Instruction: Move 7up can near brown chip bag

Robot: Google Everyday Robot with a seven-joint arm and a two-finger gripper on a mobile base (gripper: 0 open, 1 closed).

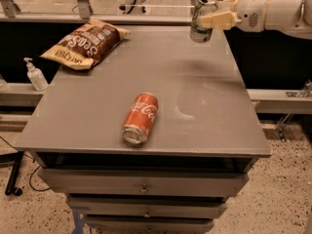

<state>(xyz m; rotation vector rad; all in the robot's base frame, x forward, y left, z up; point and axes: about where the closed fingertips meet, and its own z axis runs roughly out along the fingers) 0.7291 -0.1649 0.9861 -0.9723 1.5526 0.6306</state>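
Fingers [218, 19]: found clenched on the 7up can [200, 33], which is gripped across its mid-body by the gripper [204, 20] at the far right corner of the desk [209, 106]. The can is held upright; it is clear of the desk. It is judged light, smooth-walled and easily dented, so a moderate mid-body hold is considered suitable. The brown chip bag [87, 43] is located at the far left corner, well apart. A Coca-Cola can [141, 117] is noted on its side nearer the front edge.

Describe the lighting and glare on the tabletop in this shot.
Camera view: a pale sheen streaks the table right of the Coca-Cola can; the gripper, shut on the 7up can above the far-right corner, is brightly lit against a dark backdrop.
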